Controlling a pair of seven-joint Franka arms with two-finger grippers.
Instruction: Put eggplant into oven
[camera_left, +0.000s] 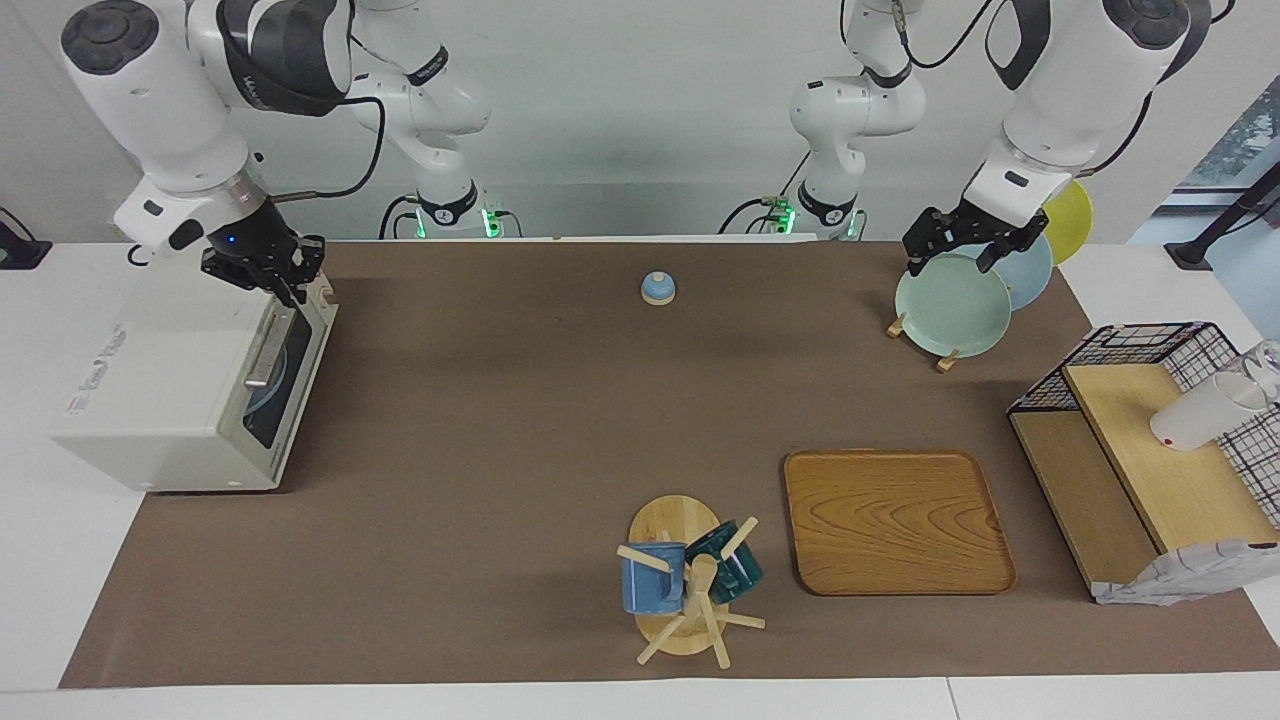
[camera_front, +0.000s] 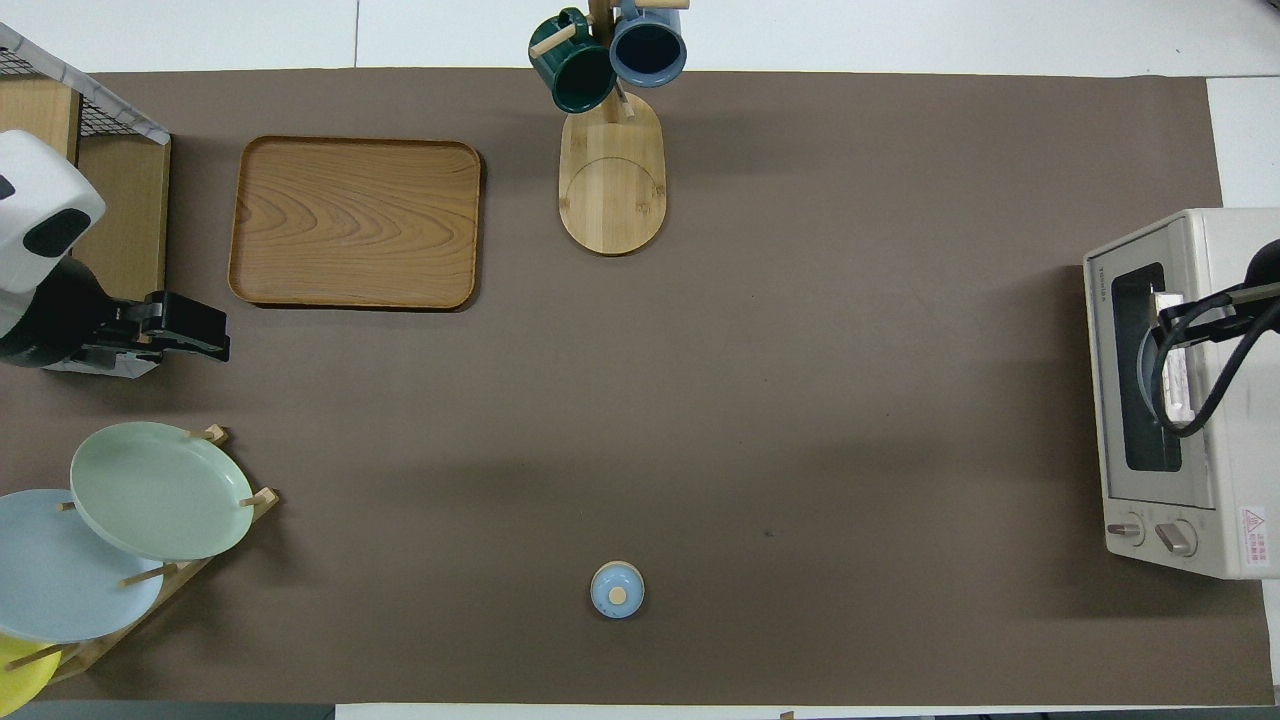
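The oven (camera_left: 170, 400) stands at the right arm's end of the table, and its door (camera_left: 292, 385) looks shut, with the handle (camera_left: 265, 352) lying against the front. The eggplant does not show in either view. It may be inside the oven, but the dark glass does not let me confirm this, so the result of the task cannot be checked from here.

What could go wrong, as I judge it:
- The right gripper (camera_left: 272, 272) hangs over the top of the oven, near its door side. A careless move down or sideways could knock the oven or catch the handle and pull the door open again.
- The door may rest closed without being pressed home (no gap shows, but the angle is poor). Then it could drop open.
- A black cable of the right arm hangs over the oven in the overhead view and could snag on it.

About the right gripper, I cannot tell if it is spread or pressed together. I see nothing held in it, and it seems not to touch the oven.

The left gripper (camera_left: 960, 245) waits beside the green plate (camera_left: 952, 305), spread wide and empty.
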